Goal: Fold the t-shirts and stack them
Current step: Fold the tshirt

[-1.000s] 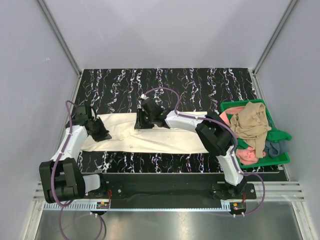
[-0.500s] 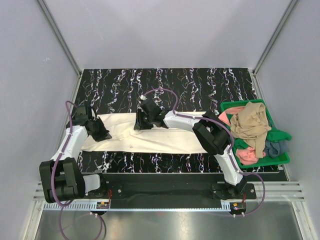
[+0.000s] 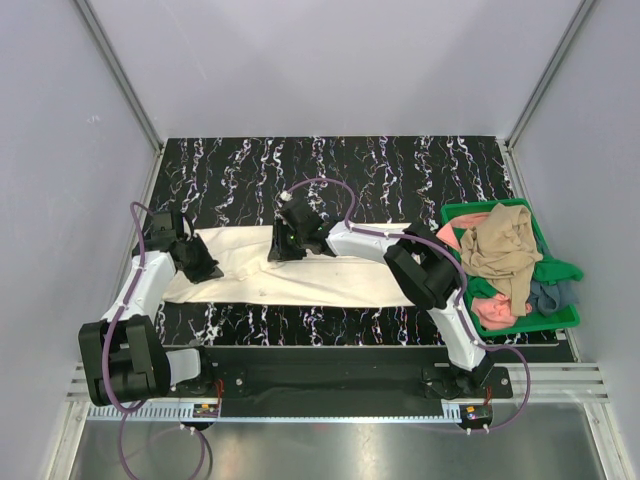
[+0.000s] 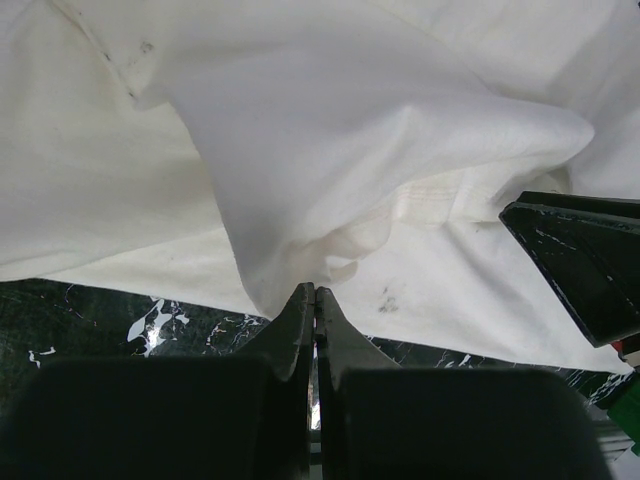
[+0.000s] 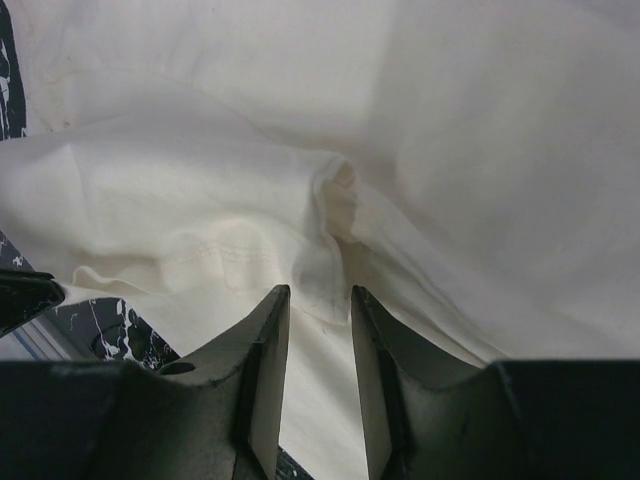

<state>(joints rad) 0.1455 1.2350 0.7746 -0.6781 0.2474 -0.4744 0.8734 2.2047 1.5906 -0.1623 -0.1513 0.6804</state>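
The cream t-shirt (image 3: 320, 278) lies as a long folded strip across the marbled table. My left gripper (image 3: 206, 270) is at its left end; in the left wrist view the gripper (image 4: 315, 291) is shut, pinching a raised fold of the cream t-shirt (image 4: 330, 140). My right gripper (image 3: 281, 249) is on the strip near the middle; in the right wrist view the gripper (image 5: 320, 296) is slightly open, with a small pucker of the cream t-shirt (image 5: 335, 215) between the fingers. A tan t-shirt (image 3: 500, 250), a salmon-pink one (image 3: 495, 312) and a grey-blue one (image 3: 550, 295) are piled in the bin.
The green plastic bin (image 3: 470, 212) stands at the right edge of the table, close to the shirt's right end. Grey walls enclose the table at the back and sides. A black part of the right arm (image 4: 585, 262) shows in the left wrist view.
The right arm has shifted slightly left and its gripper a little down. The left arm and the shirt look unchanged.
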